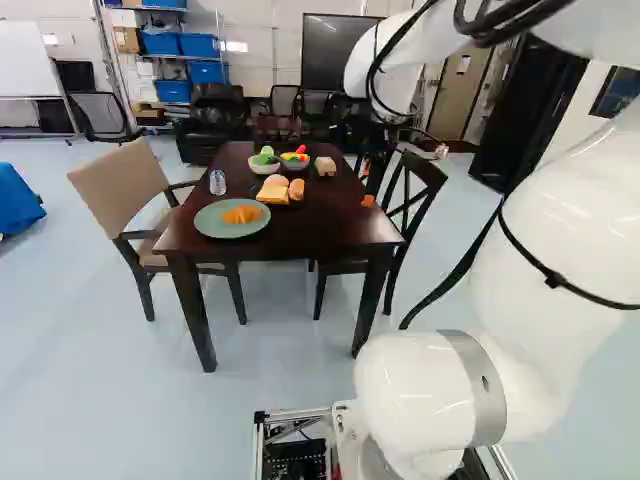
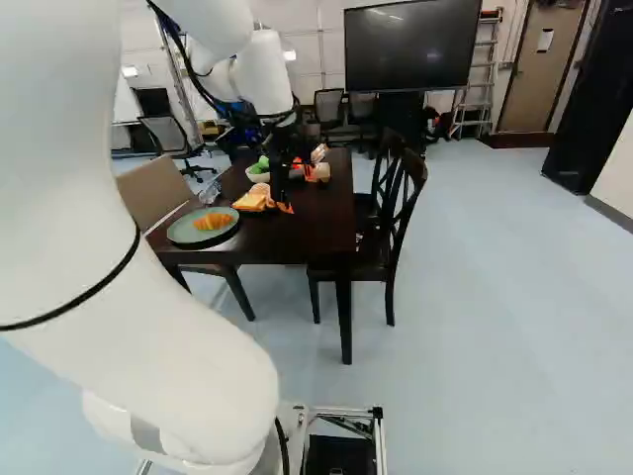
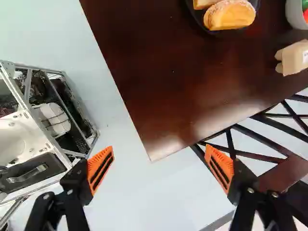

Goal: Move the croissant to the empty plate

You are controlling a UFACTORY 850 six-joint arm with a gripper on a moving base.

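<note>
Croissant [image 1: 242,214] apart from wide-spread claw [image 1: 367,185], seemingly pointing downward.

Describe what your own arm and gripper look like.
My arm is glossy white with rounded joints and a silver-grey band low down. Black cables run along its outside, and a thin black strap circles one section. My gripper is black, with silvery screw heads and two wedge-shaped orange pads, each with dark slots.

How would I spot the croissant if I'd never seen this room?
On the dark table, near the beige chair, sits a green plate. The croissant is the golden, curved pastry alone on it; the other breads sit together on a black plate.
</note>
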